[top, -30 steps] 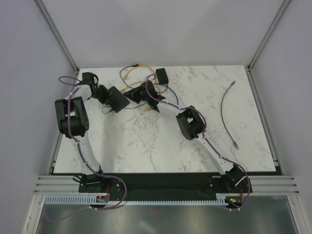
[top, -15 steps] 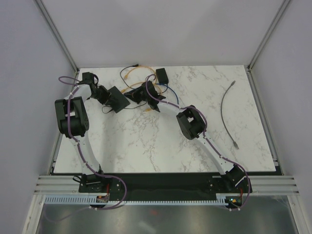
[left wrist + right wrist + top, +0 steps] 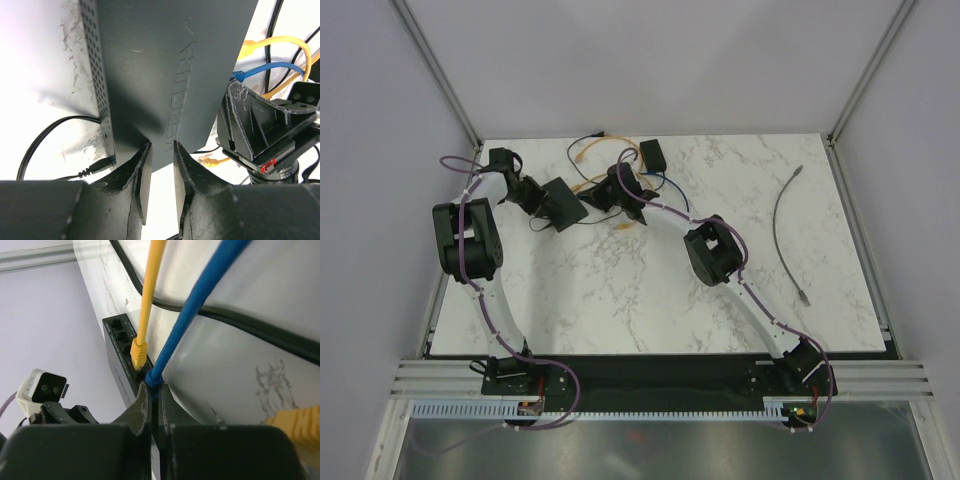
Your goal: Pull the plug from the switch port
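Blue plug (image 3: 154, 378) sits at the switch port (image 3: 141, 371) in the edge of the switch box (image 3: 165, 65). It looks seated, though the fingers hide the latch. The box is at the far left-centre of the table (image 3: 620, 290).

Right gripper (image 3: 156, 390) has its jaws nearly closed, pinching the plug's boot right at the port face. The plug's long axis runs straight out of the port edge, and the blue cable (image 3: 200, 305) leads off along that line. The fingers come in roughly along the same line, so the coming pull is probably straight back, away from the box edge, with no sideways twist.

Yellow plug (image 3: 138, 352) is in the neighbouring port, just beside the blue one. It is close enough to snag if the pull drifts.

Left gripper (image 3: 159, 150) is at the opposite side of the box. Its jaws are half closed over the near edge and are over the box's top face, with nothing clamped between them.

The right arm is the one on the plug, and the left only stays over the box. The two grippers face each other across the box, so the pull goes away from the left one.
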